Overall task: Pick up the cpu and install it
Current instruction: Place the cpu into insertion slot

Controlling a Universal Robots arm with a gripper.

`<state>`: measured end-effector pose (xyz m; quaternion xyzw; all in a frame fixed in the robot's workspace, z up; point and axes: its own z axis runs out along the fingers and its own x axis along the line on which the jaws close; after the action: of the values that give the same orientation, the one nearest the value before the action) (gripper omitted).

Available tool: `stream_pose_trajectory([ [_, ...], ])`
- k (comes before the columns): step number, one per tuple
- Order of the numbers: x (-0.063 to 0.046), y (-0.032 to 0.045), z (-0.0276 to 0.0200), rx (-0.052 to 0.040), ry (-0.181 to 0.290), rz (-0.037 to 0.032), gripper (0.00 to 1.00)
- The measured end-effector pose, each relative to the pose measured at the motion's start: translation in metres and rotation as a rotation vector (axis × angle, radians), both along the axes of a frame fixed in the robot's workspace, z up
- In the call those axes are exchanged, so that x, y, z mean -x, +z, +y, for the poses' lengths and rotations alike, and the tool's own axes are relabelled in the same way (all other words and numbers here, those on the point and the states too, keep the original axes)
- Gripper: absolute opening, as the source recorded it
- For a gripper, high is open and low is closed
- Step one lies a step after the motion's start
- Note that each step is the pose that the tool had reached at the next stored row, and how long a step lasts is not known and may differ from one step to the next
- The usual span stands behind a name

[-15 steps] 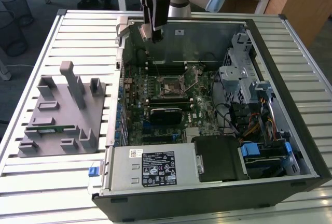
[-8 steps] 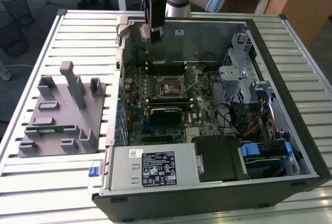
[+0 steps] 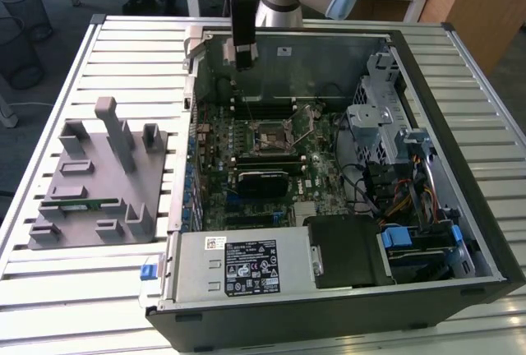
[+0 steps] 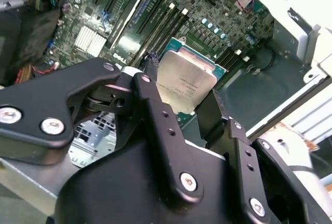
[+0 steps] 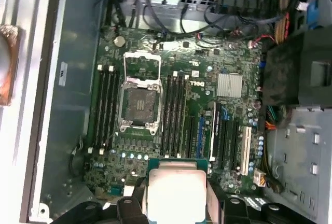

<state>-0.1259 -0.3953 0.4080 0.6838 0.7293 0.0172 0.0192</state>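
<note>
My gripper point(image 4: 180, 111) is squeezed shut on the cpu point(image 4: 187, 76), one finger on each side edge, so the chip hangs flat with its silver top facing my wrist cameras. I hold it in the air near the back wall of the computer case point(image 3: 329, 59). The socket point(image 5: 139, 102) sits mid-board on the green board point(image 5: 207, 58). Its metal lid is flipped open to let the chip in. The cpu is not in it yet.

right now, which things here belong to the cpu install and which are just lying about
In the job: cpu, held in the gripper; empty open socket on the motherboard.
Lying about: grey parts rack, green memory stick on it, power supply.
</note>
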Motion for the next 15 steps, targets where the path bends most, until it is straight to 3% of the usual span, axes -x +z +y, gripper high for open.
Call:
stream_pose_trajectory([
  [6,-0.0003,-0.0005,0.0014,0.0039,-0.063,0.0,0.54],
  [12,-0.0064,-0.0018,0.0079,0.004,-0.063,0.0009,0.54],
  [15,-0.0095,-0.0028,0.0089,0.0039,-0.063,0.0016,0.54],
])
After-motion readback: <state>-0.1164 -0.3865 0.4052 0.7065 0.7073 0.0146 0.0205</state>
